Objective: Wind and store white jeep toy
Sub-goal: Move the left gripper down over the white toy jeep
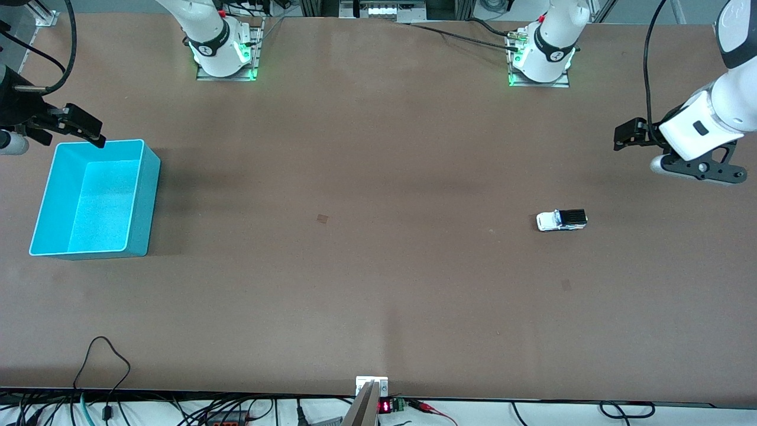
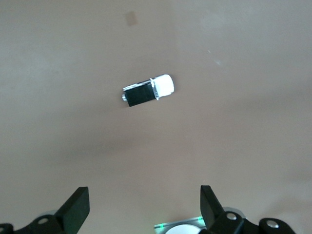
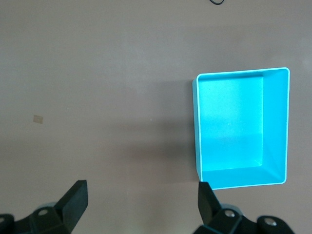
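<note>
A brown table [image 1: 378, 266] carries a white jeep toy [image 1: 561, 220] toward the left arm's end and an open cyan bin [image 1: 142, 195] toward the right arm's end, well apart.

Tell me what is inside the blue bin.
Nothing: the blue bin shows only its bare floor in the right wrist view. The white toy car sits on the table toward the left arm's end.

My toy car [image 1: 562, 220] sits on the table [image 1: 366, 266] toward my left arm's end, well apart from the bin [image 1: 94, 198], which stands at my right arm's end. The two lie about equally near the front camera. My left gripper [image 1: 627, 135] hangs wide open over the table near the car; my right gripper [image 1: 83, 127], also spread, hovers over the bin's rim.
</note>
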`<act>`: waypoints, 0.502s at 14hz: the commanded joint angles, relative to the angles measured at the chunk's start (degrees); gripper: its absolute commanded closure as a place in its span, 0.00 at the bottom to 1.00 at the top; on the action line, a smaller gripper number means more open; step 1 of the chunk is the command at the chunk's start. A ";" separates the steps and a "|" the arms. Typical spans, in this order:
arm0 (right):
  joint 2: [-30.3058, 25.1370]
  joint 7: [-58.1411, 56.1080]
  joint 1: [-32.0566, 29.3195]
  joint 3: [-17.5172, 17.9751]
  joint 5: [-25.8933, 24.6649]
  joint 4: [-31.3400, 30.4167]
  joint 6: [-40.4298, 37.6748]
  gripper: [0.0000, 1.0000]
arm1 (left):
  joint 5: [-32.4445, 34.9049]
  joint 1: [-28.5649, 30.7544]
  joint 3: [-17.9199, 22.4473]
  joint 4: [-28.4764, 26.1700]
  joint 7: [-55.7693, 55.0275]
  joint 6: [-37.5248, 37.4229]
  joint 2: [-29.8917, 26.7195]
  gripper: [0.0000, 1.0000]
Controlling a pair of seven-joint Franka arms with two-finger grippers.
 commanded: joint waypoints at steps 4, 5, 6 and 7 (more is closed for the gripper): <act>-0.18 -0.90 0.05 0.00 0.31 0.56 -0.94 0.00 | -0.53 0.26 -0.67 0.00 23.03 -1.22 1.32 0.01; -0.18 -0.98 0.05 0.00 0.31 0.56 -0.94 0.00 | -0.35 0.53 -0.58 -0.96 29.09 0.27 1.76 0.01; -0.18 -0.90 0.05 0.00 0.31 0.56 -0.94 0.00 | -0.18 0.62 -0.58 -2.80 33.58 2.02 1.85 0.01; -0.18 -0.90 0.05 0.00 0.31 0.56 -0.94 0.00 | -0.17 0.71 -0.58 -5.86 37.20 5.52 1.76 0.01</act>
